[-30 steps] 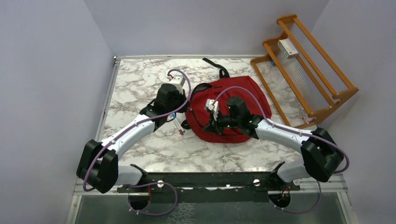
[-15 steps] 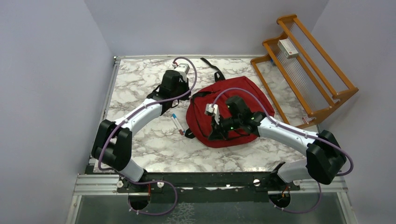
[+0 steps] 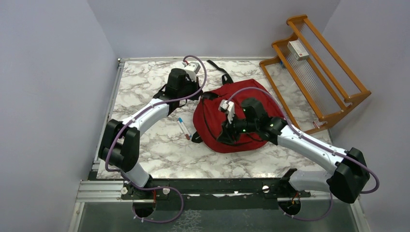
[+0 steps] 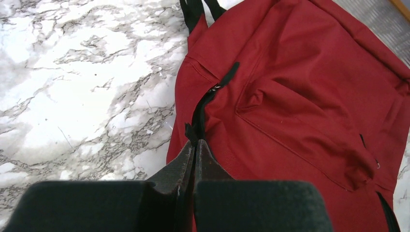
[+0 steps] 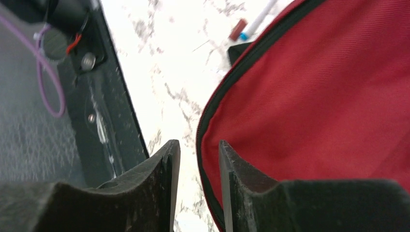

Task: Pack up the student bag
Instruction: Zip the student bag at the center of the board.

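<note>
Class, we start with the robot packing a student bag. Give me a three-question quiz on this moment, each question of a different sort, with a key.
1. True or false: the left pincer is shut on the black end of the zip band of the student bag.
2. Where does the marker lie? A) inside the bag B) on the table beside the bag C) on the wooden rack
3. Fill in: the right pincer, at the bag's zipped edge, is ____.

Key: 1 true; 2 B; 3 open.

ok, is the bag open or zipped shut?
Essentially shut: the student bag shows only red outer fabric, no lining. The left gripper is pinched on its black zip; whether that short dark stretch is parted, cannot tell.
</note>
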Robot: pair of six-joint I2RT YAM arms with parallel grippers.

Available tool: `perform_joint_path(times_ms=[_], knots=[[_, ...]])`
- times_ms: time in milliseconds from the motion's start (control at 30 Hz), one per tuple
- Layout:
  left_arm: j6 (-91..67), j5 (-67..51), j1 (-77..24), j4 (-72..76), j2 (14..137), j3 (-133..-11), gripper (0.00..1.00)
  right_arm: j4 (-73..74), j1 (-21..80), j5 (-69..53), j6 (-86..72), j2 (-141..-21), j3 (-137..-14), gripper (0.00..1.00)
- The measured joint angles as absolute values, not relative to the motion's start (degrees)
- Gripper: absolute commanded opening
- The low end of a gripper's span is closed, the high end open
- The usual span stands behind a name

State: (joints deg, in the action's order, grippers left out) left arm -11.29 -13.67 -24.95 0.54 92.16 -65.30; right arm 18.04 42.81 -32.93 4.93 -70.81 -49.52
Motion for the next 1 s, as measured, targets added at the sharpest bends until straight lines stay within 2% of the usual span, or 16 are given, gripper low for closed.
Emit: perform_joint_path(times_ms=[267, 567, 900, 1000], knots=[[-11.3, -15.6, -24.8, 2.9, 92.1, -64.2, 0.00, 4.6, 42.8, -17.7, -13.8, -70.1, -49.0, 0.49], [-11.3, -16.6, -24.8, 3.8, 91.9, -63.9, 0.00, -1.7, 42.8, -5.6, -29.9, -84.1, -56.1, 0.55], [-11.3, -17.1, -24.8, 4.2, 91.9, -63.8, 0.00, -4.5, 42.8, -1.9, -34.5, -92.5, -62.8, 0.54], [-11.3, -17.4, -24.8, 4.2, 91.9, -63.8, 0.00, -4.4, 42.8, -1.1, -34.5, -94.6, -64.0, 0.49]])
